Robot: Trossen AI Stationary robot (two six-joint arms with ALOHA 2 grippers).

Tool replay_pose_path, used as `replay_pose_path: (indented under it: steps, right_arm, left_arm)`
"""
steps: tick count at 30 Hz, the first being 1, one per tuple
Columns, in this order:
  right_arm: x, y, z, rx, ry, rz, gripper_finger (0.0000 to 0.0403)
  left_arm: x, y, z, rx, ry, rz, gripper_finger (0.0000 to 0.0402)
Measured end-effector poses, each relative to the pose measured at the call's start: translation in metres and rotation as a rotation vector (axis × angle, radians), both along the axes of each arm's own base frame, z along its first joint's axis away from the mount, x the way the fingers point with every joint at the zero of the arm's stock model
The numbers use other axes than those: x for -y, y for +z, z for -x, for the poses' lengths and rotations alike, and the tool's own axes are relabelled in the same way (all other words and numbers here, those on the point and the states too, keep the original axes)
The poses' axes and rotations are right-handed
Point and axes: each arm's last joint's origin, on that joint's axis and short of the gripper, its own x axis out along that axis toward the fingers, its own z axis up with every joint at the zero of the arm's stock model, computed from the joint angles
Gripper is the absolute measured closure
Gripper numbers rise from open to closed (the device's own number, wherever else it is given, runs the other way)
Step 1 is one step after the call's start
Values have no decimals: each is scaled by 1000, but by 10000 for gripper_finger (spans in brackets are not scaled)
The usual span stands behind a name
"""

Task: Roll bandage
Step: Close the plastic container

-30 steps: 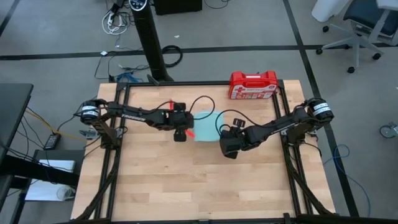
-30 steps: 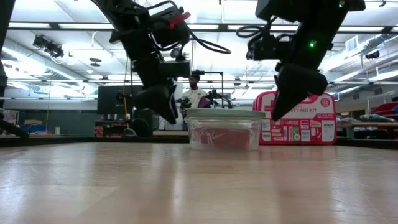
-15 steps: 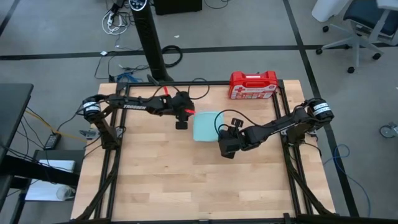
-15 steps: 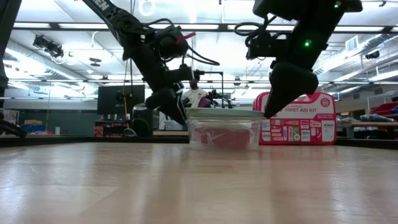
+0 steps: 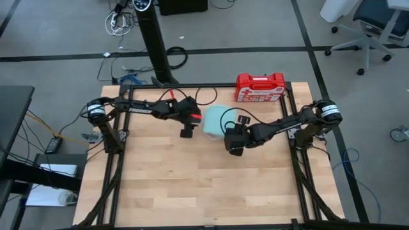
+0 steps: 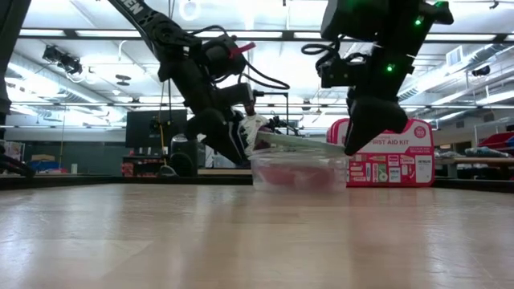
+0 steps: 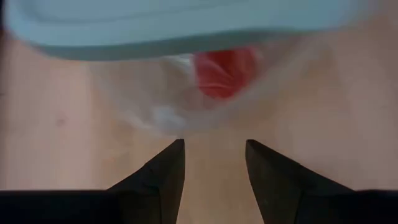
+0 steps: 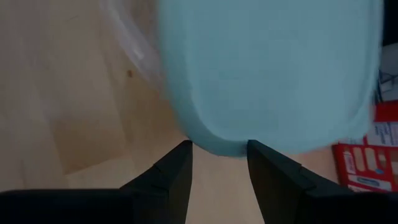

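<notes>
Bandage lies inside the clear container, under its pale blue lid; left claw open, empty, beside container; right claw half-open at lid edge, grip unclear.

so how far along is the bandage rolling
Barely begun. The red bandage still sits inside the clear container, nothing rolled. In hand: the right end effector is at the pale blue lid's edge, lid tilted up. The left end effector waits open beside it. Left: lid off, extract, roll.
</notes>
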Motion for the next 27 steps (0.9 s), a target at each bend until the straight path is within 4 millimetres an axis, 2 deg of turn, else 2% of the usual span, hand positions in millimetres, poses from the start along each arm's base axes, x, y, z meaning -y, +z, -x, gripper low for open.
replay_pose_path:
  steps: [7, 12, 17, 21, 27]
  right_arm:
    - [0, 0, 1, -35, 29, 24, 252]
    - [-1, 2, 11, -66, -28, -3, 252]
    - [-14, 16, 19, 7, -29, -36, 252]
    - [-22, 28, 20, 88, 20, -13, 252]
    - [-30, 35, 8, 194, 128, -14, 252]
  left_arm:
    - [22, -1, -5, -2, -52, 30, 229]
    - [39, -2, -7, -15, -62, 62, 229]
    - [48, -1, -7, -43, -42, -3, 229]
    - [50, 6, -10, 6, -33, -78, 229]
    - [55, 9, -14, 30, -130, -161, 229]
